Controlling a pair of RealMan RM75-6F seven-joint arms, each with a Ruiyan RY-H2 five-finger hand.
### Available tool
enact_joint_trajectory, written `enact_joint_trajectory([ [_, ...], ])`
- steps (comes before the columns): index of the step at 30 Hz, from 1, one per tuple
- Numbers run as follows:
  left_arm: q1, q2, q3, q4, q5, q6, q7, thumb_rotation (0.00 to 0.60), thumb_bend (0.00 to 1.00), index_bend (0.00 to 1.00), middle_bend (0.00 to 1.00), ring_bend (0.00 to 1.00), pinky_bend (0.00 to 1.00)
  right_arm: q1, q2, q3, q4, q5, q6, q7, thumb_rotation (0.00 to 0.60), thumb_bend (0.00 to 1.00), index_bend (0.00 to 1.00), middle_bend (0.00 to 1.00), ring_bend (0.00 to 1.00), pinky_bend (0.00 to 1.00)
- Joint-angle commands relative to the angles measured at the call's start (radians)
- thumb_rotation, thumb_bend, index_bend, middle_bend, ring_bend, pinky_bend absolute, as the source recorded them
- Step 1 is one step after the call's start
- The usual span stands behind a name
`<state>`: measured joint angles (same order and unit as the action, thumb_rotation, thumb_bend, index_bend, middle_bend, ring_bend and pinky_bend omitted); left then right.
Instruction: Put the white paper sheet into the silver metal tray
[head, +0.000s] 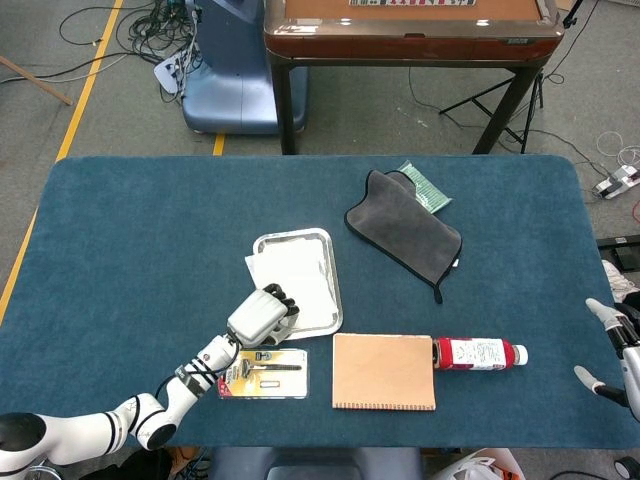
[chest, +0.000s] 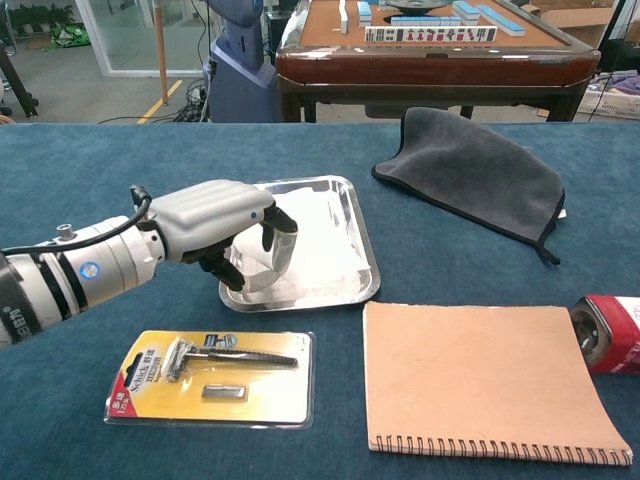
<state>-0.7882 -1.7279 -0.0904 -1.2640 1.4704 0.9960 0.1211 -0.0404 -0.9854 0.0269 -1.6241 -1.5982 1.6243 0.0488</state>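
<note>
The white paper sheet (chest: 318, 243) lies inside the silver metal tray (chest: 359, 230), flat on its floor across most of the width. In the head view one corner at the far-left side laps slightly over the tray's rim — otherwise it sits within the walls.

The left hand (chest: 222, 225) hangs over the tray's near-left corner, fingers (chest: 283, 238) curled downward with their tips at or just above the near edge of the sheet. Whether they pinch the paper or merely rest on it cannot be told from either view; nothing is visibly lifted. Judgement: the curl suits pressing or nudging the sheet down so that it settles below the rim, not carrying it.

The right hand (head: 618, 352) shows only at the right frame edge, well apart from the tray, fingers spread, holding nothing — likely parked out of the way.

Judgement: the placement is essentially done; what remains is tucking in the overhanging corner and lifting the hand clear without dragging the sheet.

Razor pack (chest: 213, 376) lies just in front of the tray; notebook (chest: 489, 378) to its right.
</note>
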Motion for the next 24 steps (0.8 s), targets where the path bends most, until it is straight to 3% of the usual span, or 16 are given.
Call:
enact_joint_trajectory([
  [1,-0.006,0.0,0.006,0.012,0.01,-0.006,-0.001,0.6,0.42,0.61,0.5,0.41,0.26,0.0,0.001,0.0,-0.003,0.0,0.0,-0.003,0.6,0.09,0.17,0.24,0.14,0.2],
  [12,-0.021,0.015,0.029,0.032,0.059,-0.005,-0.006,0.6,0.42,0.6,0.5,0.41,0.26,-0.003,0.001,0.0,-0.011,-0.001,0.004,-0.011,0.6,0.09,0.17,0.24,0.14,0.2],
  [24,-0.035,0.014,0.029,0.059,0.042,-0.041,0.047,0.6,0.41,0.57,0.5,0.4,0.26,-0.006,0.003,0.002,-0.016,0.004,0.005,-0.015,0.6,0.09,0.17,0.24,0.14,0.2],
])
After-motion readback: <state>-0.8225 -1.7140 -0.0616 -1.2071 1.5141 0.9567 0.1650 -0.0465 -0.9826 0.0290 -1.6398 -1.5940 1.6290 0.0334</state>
